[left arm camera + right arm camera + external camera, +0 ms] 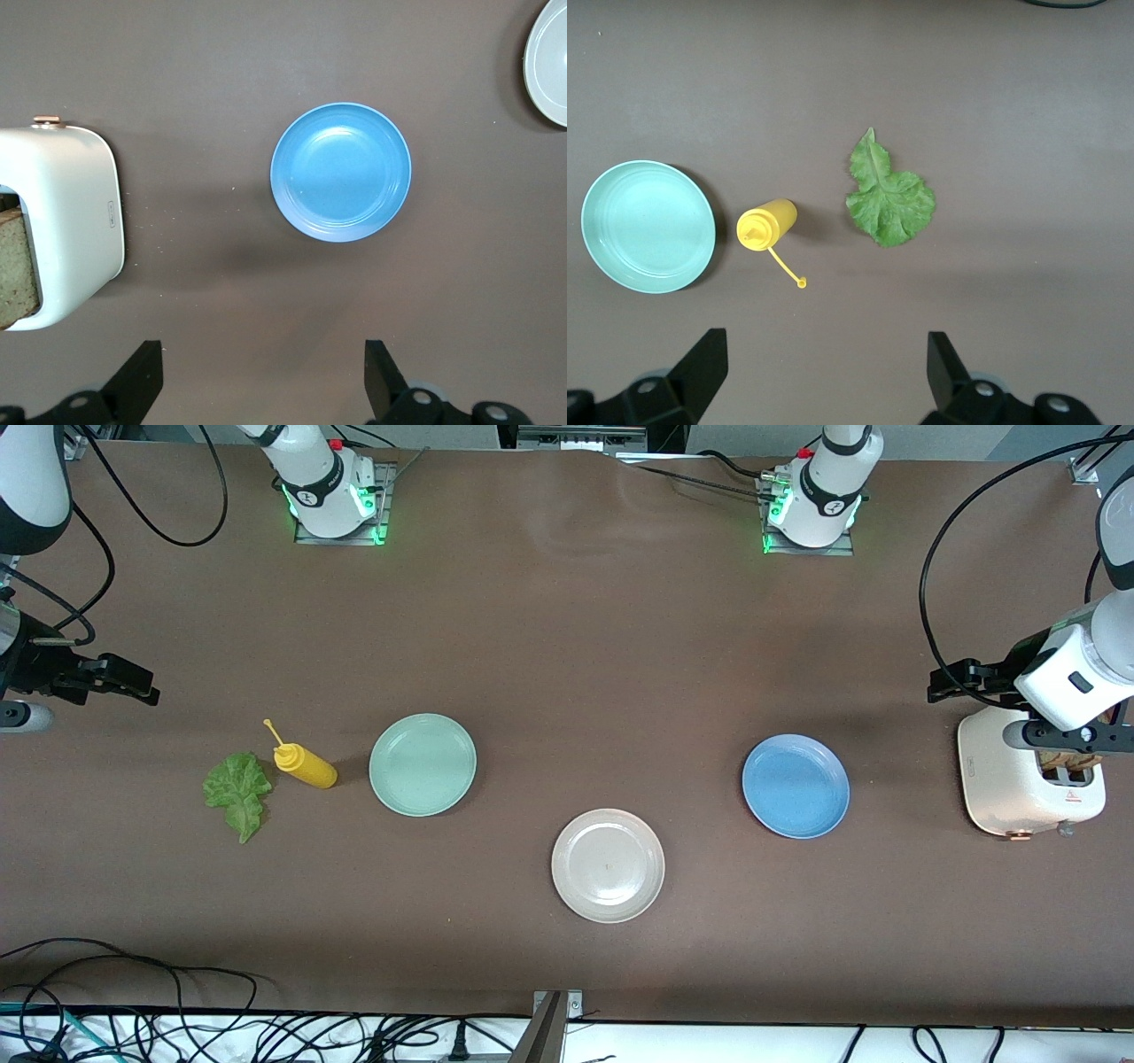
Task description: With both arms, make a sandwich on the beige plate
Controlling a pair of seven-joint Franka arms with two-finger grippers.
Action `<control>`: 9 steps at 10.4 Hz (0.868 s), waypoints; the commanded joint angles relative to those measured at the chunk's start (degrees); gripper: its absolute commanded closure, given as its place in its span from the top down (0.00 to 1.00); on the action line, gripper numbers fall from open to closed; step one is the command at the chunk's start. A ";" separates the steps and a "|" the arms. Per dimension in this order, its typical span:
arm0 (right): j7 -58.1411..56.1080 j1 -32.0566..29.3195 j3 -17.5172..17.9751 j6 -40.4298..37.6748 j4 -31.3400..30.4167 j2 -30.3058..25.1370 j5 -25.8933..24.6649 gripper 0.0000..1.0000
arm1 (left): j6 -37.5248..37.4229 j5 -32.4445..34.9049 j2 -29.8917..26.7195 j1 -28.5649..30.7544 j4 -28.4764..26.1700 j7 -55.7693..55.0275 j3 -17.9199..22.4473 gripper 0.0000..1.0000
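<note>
The beige plate (608, 865) lies bare, nearest the front camera, between the two arms; its rim also shows in the left wrist view (549, 62). No sandwich is in view. A ruffled green lettuce leaf (237, 790) (888, 197) lies on the table toward the right arm's end. Brown toast (1067, 760) (16, 270) stands in a white toaster (1028, 784) (62, 230) at the left arm's end. My left gripper (939, 686) (263, 359) hangs open and holds nothing, over the table beside the toaster. My right gripper (142, 684) (826, 350) hangs open and holds nothing, over the table by the lettuce.
A yellow squeeze bottle (304, 765) (766, 225) lies on its side between the lettuce and a mint-green plate (423, 764) (648, 226). A blue plate (796, 786) (341, 172) sits between the beige plate and the toaster. Cables run along the table's front edge.
</note>
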 commanded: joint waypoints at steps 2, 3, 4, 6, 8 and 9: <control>0.67 0.10 0.27 1.14 -1.88 -1.50 -0.81 1.00 | -0.54 -0.49 -0.71 0.17 -0.29 1.10 -0.03 1.00; 0.67 0.10 0.27 1.31 -1.88 -1.42 -0.90 1.00 | -0.54 -0.49 -0.88 0.25 -0.28 1.10 -0.03 1.00; 0.67 0.10 0.27 1.32 -1.88 -1.41 -0.90 1.00 | -0.54 -0.49 -0.89 0.25 -0.28 1.19 0.06 1.00; 0.67 0.10 0.27 1.32 -1.88 -1.50 -0.81 1.00 | -0.54 -0.40 -0.89 0.25 -0.28 1.19 0.15 1.00; 0.67 0.10 0.27 1.32 -1.88 -1.41 -0.81 1.00 | -0.54 -0.40 -0.97 0.25 -0.28 1.19 0.15 1.00; 0.67 0.10 0.27 1.32 -1.79 -1.41 -0.81 1.00 | -0.54 -0.40 -1.32 0.25 -0.20 1.10 0.24 1.00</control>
